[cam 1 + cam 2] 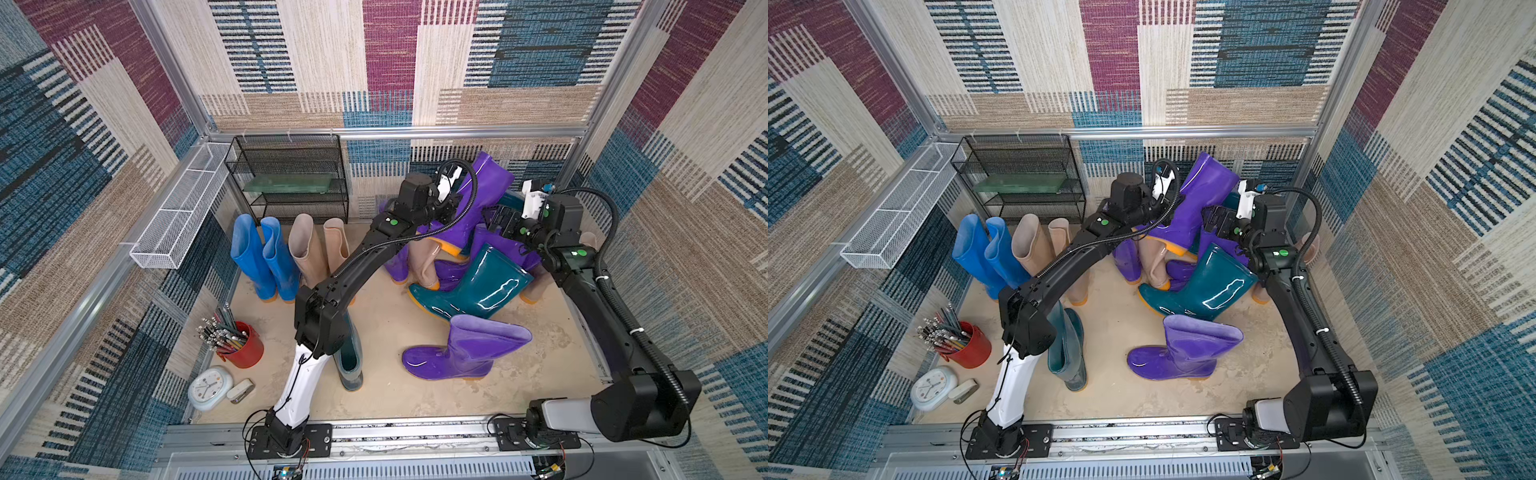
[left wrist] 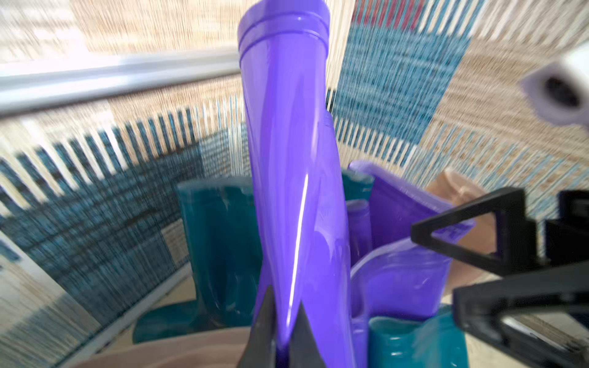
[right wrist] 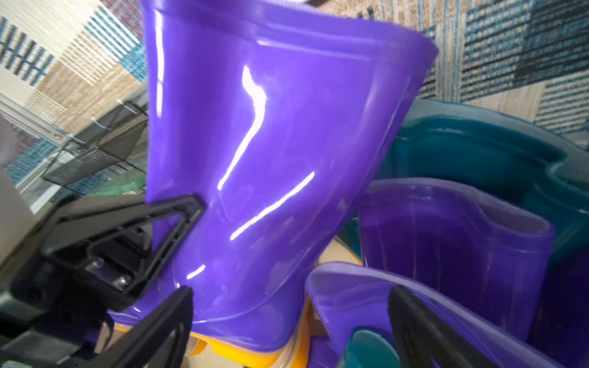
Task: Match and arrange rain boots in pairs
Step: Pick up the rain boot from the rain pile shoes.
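We have our left gripper (image 2: 283,321) clamped on the tall purple boot (image 2: 287,159), which tilts shaft-up over the heap of rain boots (image 1: 469,286) at the counter's (image 1: 395,374) far right. Our right gripper (image 3: 290,290) stands beside it, jaws wide apart.

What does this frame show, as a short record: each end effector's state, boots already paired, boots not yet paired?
Left end effector: shut on tall purple boot, which is tilted
Right end effector: open, empty, beside that boot
Paired, upright: blue pair and beige pair, side by side in front of black mesh rack
Unpaired: teal boot lying on its side; short purple boot standing alone in front
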Action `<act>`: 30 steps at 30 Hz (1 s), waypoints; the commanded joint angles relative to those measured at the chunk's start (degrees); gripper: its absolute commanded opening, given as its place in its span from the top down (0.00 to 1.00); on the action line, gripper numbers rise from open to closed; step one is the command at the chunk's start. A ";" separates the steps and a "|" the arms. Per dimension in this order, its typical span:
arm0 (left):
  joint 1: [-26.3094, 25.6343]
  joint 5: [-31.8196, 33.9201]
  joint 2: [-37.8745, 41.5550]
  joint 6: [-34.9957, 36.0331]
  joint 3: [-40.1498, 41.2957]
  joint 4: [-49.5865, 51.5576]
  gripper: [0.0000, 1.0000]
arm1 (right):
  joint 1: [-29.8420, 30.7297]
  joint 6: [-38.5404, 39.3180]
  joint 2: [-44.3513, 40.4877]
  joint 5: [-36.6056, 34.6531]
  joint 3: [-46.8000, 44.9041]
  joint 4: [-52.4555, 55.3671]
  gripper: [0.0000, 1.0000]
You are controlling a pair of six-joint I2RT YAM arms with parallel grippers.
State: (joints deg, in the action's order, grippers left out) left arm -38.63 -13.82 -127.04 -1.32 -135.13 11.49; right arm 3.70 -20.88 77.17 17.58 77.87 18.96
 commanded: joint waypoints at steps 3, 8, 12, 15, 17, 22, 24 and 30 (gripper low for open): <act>0.66 -1.07 2.86 1.77 -2.47 -1.92 1.00 | 0.16 -0.19 -3.01 2.47 0.28 -4.34 0.01; 2.34 -5.23 6.66 -0.16 -2.28 -0.01 1.00 | 0.16 0.42 -5.89 5.86 -2.03 -7.57 0.02; 4.62 -10.78 12.09 -3.49 3.47 -0.91 1.00 | 0.16 -0.58 -7.25 11.63 -5.56 -12.59 0.05; 6.23 -14.40 17.07 -6.67 10.94 -4.42 1.00 | 0.29 -2.23 -6.83 19.24 -6.57 -15.41 0.05; 7.45 -16.98 19.75 -9.66 15.37 -6.83 1.00 | 0.89 -3.03 -5.53 25.09 -6.55 -17.12 0.05; 9.02 -20.84 25.10 -13.40 23.39 -10.70 1.00 | 5.46 -1.59 -2.91 30.45 -6.24 -19.82 0.05; 9.45 -22.38 26.88 -15.40 25.66 -12.39 1.00 | 6.74 -1.58 -2.42 30.65 -6.23 -20.82 0.05; 10.81 -24.82 30.33 -20.46 29.55 -15.77 1.00 | 7.58 -5.20 -3.22 31.78 -9.02 -24.81 0.05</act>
State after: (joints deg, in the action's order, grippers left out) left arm -28.40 -35.35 -97.84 -16.95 -106.13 4.56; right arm 11.07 -23.64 74.52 47.09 70.04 -0.97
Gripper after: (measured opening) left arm 0.078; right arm 0.951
